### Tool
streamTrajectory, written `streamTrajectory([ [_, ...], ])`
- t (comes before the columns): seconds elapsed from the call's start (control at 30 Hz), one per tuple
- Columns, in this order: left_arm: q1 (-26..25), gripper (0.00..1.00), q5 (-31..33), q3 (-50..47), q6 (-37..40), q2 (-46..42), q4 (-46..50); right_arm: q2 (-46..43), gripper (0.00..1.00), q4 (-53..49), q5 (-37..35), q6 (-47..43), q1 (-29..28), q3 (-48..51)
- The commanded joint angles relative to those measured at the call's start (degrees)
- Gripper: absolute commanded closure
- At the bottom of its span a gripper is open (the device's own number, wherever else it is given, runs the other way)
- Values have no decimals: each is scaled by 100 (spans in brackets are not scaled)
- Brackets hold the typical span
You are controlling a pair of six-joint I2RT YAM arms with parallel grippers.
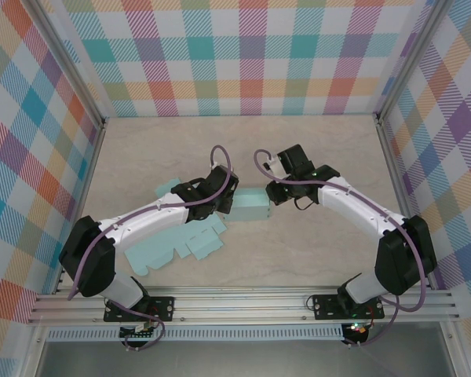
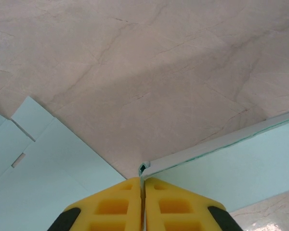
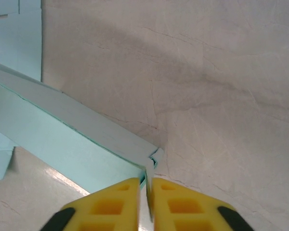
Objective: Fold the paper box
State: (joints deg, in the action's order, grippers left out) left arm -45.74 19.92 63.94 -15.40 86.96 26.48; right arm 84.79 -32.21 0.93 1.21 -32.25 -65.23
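The paper box (image 1: 250, 206) is pale teal card, partly raised into a long narrow wall at the table's middle. My left gripper (image 1: 229, 203) is at its left end and my right gripper (image 1: 272, 196) at its right end. In the left wrist view the yellow pads (image 2: 115, 202) of the left gripper (image 2: 144, 185) are shut on a thin upright edge of the box (image 2: 231, 168) at its corner. The right gripper (image 3: 148, 187) is still closing on a thin card flap at the other corner of the box (image 3: 62, 134).
Flat teal card panels (image 1: 173, 247) with cut tabs lie on the beige table (image 1: 314, 149) under my left arm, and one piece (image 1: 166, 188) pokes out behind it. I cannot tell whether they join the raised part. Checked walls enclose three sides.
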Motion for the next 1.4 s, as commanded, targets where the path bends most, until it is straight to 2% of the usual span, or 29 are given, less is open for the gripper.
streamTrajectory([
  [0.0, -117, 95, -137, 36, -163, 8, -217, -42, 88, 77, 228, 223, -66, 31],
  [0.1, -166, 100, -192, -35, -283, 1, -415, -44, 88, 254, 353, 487, -103, 61],
  [0.4, -364, 100, -84, -317, -643, 68, -1007, 121, 90, 717, 226, 1051, -269, 168],
  [0.73, -410, 100, 138, -953, -1111, -238, -1916, -1, 97, 1291, -212, 1080, -576, 591],
  [1.03, -417, 100, 37, -807, -1224, -422, -1826, -300, 99, 1532, -291, 950, -692, 803],
  [1.37, -411, 100, 70, -1093, -1638, -530, -2333, -306, 100, 1721, -393, 960, -823, 933],
])
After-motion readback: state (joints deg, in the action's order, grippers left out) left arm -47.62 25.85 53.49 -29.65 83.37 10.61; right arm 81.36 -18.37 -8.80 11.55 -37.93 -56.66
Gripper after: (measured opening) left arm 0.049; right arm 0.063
